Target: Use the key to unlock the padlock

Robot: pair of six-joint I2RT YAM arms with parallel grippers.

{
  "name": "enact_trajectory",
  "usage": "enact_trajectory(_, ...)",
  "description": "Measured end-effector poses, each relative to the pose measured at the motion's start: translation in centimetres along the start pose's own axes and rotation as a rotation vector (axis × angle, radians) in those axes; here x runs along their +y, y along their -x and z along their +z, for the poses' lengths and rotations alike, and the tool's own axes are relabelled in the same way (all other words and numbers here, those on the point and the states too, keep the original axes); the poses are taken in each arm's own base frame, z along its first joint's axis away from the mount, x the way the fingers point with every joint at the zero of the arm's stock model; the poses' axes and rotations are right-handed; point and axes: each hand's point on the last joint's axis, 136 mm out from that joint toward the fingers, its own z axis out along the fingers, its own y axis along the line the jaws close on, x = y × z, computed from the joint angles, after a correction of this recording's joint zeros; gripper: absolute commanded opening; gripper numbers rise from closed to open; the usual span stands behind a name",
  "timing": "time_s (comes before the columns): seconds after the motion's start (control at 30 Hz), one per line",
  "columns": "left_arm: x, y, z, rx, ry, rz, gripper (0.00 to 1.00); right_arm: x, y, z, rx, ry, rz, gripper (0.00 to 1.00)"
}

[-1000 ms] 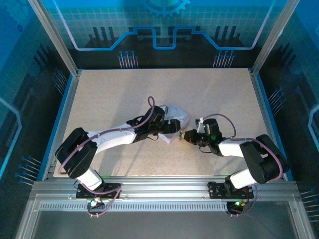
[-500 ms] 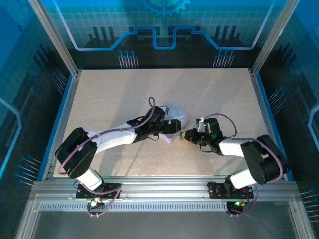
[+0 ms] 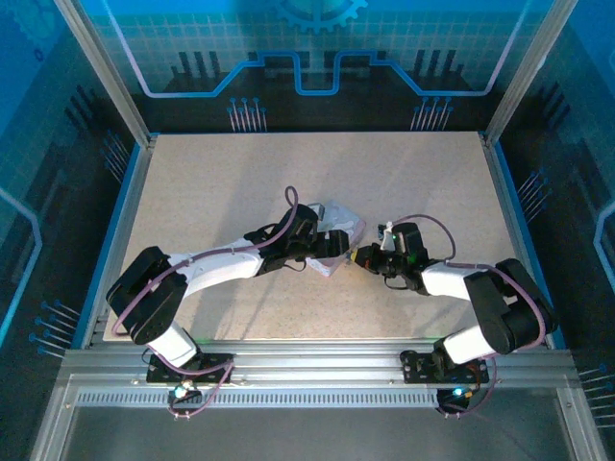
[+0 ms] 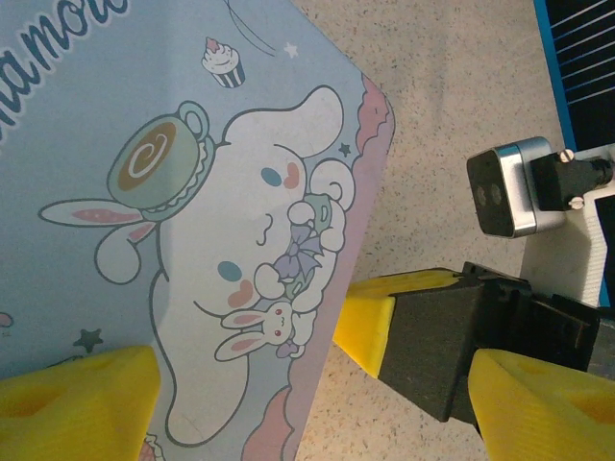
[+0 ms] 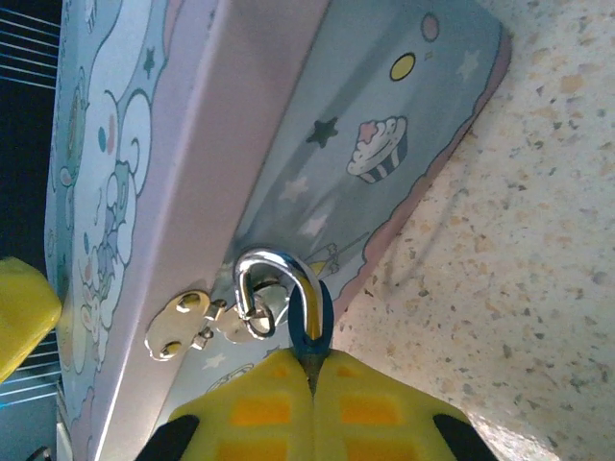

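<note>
1. Top external is showing me the right gripper [image 3: 359,256] pressing in at the near right edge of the box [image 3: 346,226]. It is sitting a touch farther up the table [image 3: 240,182] and tighter to the box than a second ago, and its wrist is shifting the same way.
2. I am seeing the left gripper [image 3: 333,252] and the box keeping the same places as in the earlier frames. The left arm is lying across the table with its fingers held above the box.
3. On the left wrist feed, the left gripper [image 4: 307,408] is standing wide open. One yellow finger is overlapping the cartoon lid [image 4: 192,192] and the other is staying clear of the box's edge. One of the right gripper's yellow pads [image 4: 380,312] is sitting just beside that edge.
4. On the right wrist feed, I am watching the padlock [image 5: 274,257] hanging on the side of the box [image 5: 317,125]. Its silvery shackle is looping through the hasp [image 5: 231,322].
5. The right gripper [image 5: 312,370] is pinching tight, its yellow pads meeting on the padlock's bluish lower end.
</note>
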Motion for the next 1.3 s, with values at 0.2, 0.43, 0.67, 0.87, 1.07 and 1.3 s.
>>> enact_trajectory(0.2,0.4,0.2,-0.4,-0.008,0.003,-0.007,0.86,-0.5,-0.1,-0.2,-0.001,-0.032,-0.001,0.02)
enact_trajectory(0.43,2.0,1.3,-1.1,-0.022,0.01,-0.041,0.86,0.3,0.6,-2.3,-0.039,-0.048,-0.076,0.02)
enact_trajectory(0.67,3.7,3.2,-1.5,-0.041,0.006,-0.085,0.87,2.0,-1.5,-4.0,0.045,0.016,-0.206,0.02)
enact_trajectory(0.87,4.6,5.1,-1.2,-0.054,-0.019,-0.094,0.91,3.3,-4.8,-4.7,0.165,0.083,-0.273,0.03)
enact_trajectory(1.07,4.5,6.2,-1.2,-0.062,-0.046,-0.081,0.99,2.9,-9.0,-4.1,0.299,0.097,-0.285,0.03)
enact_trajectory(1.3,4.6,6.0,-1.8,-0.058,-0.042,-0.077,0.99,2.0,-11.0,-2.6,0.374,0.08,-0.256,0.04)
